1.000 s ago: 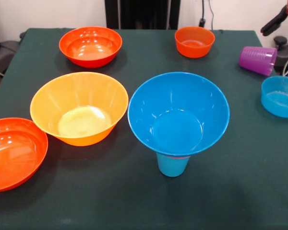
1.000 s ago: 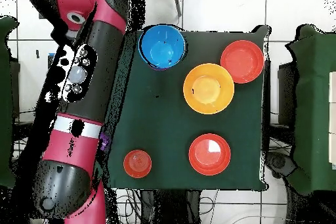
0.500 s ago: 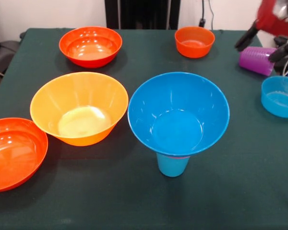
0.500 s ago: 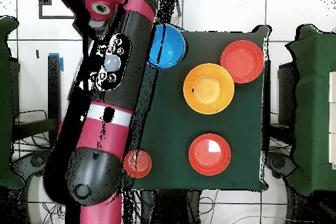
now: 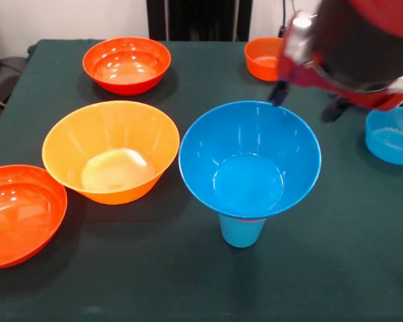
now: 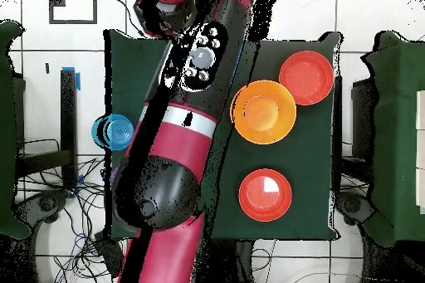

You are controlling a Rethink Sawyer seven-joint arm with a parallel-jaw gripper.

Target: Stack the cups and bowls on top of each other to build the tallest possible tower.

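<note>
In the front view, going left to right, a large red-orange bowl (image 5: 17, 213) sits at the table's (image 5: 154, 282) 9 o'clock edge, partly cut off by the frame. Just beside it, toward the centre, stands the yellow-orange bowl (image 5: 111, 151), its rim close to the red-orange one's. At 11 o'clock, well apart from both, rests a second red-orange bowl (image 5: 126, 64).

Near the centre rises the tower (image 5: 248, 168): a light blue cup (image 5: 242, 231) upright on the cloth, a thin pink rim just showing above it, and the large blue bowl (image 5: 250, 157) nested on top, widening upward.

At 1 o'clock the small orange bowl (image 5: 262, 57) is partly hidden behind the arm (image 5: 356, 47), which reaches in from the upper right, above the tower's far rim. Dark fingertips (image 5: 277, 94) hang just off the blue bowl's far edge; the gripper (image 5: 305, 104) is open. At 3 o'clock sits a small blue bowl (image 5: 391, 136).

Overhead, the arm (image 6: 178, 130) covers the tower.
</note>
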